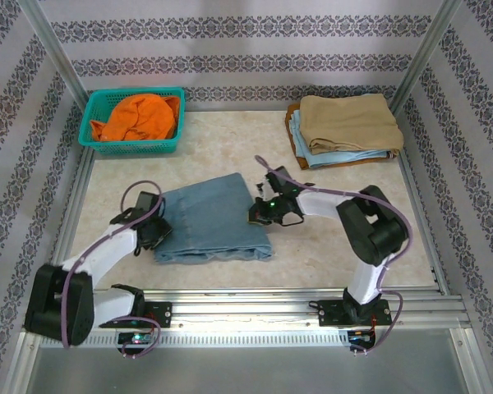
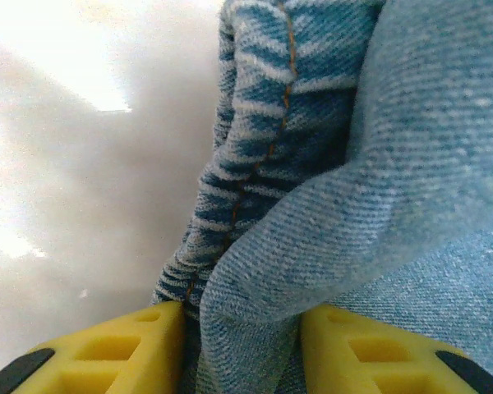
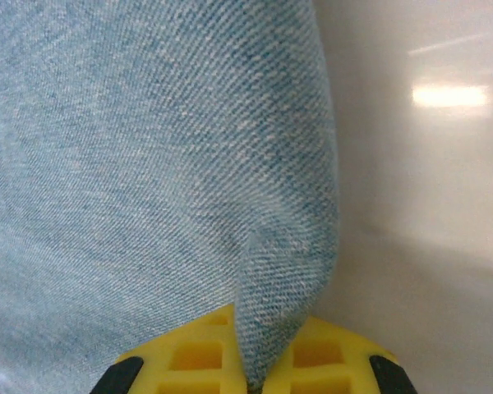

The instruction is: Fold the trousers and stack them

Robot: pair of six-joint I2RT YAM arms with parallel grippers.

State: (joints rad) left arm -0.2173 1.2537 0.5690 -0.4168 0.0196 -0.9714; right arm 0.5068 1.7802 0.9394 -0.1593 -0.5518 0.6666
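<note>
Pale marbled tabletop (image 1: 230,139), glossy, inside booth with striped patterned walls (image 1: 230,49). I see trousers (image 1: 214,220) mid-table, folded into rough rectangle: faded blue twill, orange-stitched seam (rippled wash marks along it). Right claw (image 3: 259,349) clenched on right fold edge. Left claw (image 2: 241,328) at left edge, yellow pads apart, denim bunched between; whether gripping, I cannot tell. Teal mesh basket (image 1: 130,146) holding orange garment (image 1: 140,115) far left. Folded tan stack (image 1: 349,123) far right.

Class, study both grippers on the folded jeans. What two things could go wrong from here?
1. The right gripper pinches just a thin edge fold of the jeans; it could slip free on lifting.
2. The left gripper straddles a thick denim bunch; layers may part and undo the fold.
</note>
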